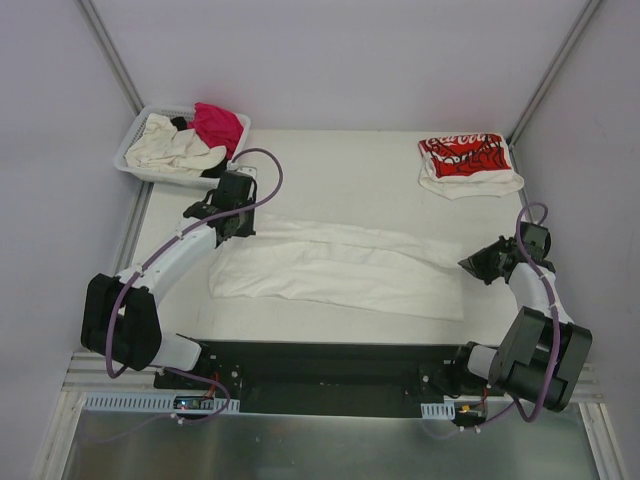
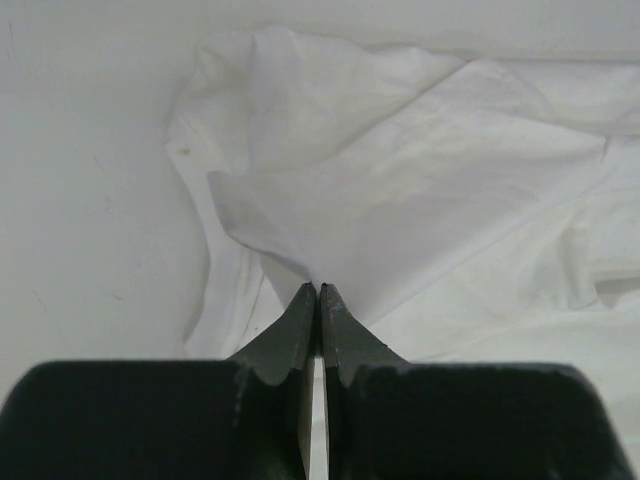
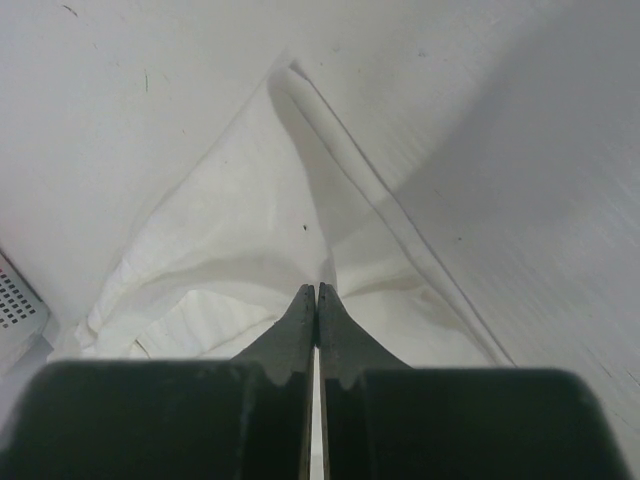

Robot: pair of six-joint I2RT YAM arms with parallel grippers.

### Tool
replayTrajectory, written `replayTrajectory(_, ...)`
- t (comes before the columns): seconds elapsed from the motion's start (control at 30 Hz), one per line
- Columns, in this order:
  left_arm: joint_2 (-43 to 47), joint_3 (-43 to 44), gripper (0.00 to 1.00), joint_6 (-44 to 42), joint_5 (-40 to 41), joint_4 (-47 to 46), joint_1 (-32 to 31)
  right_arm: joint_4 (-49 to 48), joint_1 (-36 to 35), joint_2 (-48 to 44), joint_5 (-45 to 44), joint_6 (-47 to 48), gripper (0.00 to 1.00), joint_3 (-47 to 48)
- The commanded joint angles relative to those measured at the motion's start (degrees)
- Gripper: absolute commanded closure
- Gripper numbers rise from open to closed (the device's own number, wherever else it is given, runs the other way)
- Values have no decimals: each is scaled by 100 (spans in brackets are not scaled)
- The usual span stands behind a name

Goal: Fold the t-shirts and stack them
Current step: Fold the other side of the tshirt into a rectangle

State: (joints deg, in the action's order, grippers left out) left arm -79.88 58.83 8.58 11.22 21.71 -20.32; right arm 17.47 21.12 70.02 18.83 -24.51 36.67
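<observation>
Top external | left gripper point(image 1: 240, 230) clenched on white t-shirt point(image 1: 340, 268) left edge | right gripper point(image 1: 470, 266) clenched on right edge

Light's soft and even from overhead, nothing dim. The plain white shirt point(image 1: 340, 265) nearly washes out against the table point(image 1: 330, 160), just faint fold shadows. Right wrist view has a broad soft shadow upper right. The left gripper point(image 2: 319, 292) and right gripper point(image 3: 316, 292) bodies are dark, blurry blocks.

I find open bench point(image 1: 340, 170) beyond the long white t-shirt point(image 1: 340, 270) spread across the middle. The white slotted basket point(image 1: 150, 176) blocks my far left corner, the folded red-printed t-shirt point(image 1: 465, 158) my far right.
</observation>
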Motion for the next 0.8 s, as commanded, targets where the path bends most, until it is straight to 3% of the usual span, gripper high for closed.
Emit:
replayTrajectory(0.0, 253, -117, 100, 162, 196, -45, -60, 212, -29, -164, -160, 166, 99, -28)
replayTrajectory(0.77, 324, -987, 100, 777, 951, -45, -139, 511, -29, 126, -723, 526, 96, -160)
